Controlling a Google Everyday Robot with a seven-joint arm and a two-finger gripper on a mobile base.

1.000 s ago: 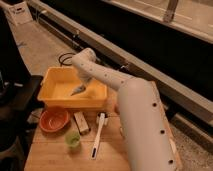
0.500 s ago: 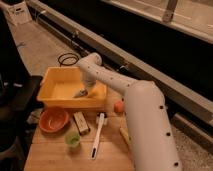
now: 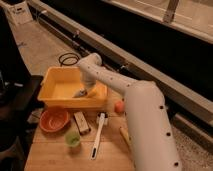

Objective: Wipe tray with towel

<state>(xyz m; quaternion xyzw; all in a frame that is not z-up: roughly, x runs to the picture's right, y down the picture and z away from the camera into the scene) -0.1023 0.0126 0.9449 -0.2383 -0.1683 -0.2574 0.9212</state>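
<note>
The yellow-orange tray [image 3: 55, 80] stands at the back left of the wooden table. My white arm reaches down into it from the right. My gripper [image 3: 85, 91] is low inside the tray near its right wall, shut on the small light blue-grey towel [image 3: 80, 93], which rests against the tray floor.
In front of the tray sit a round orange-red bowl [image 3: 53, 119], a small block [image 3: 81, 123], a green cup [image 3: 73, 138] and a long white-handled brush [image 3: 98, 135]. An orange ball [image 3: 119, 106] lies right of the tray. The table's left edge borders dark equipment.
The gripper with the towel has shifted a little across the tray floor toward the right wall, and the arm has swung with it.
</note>
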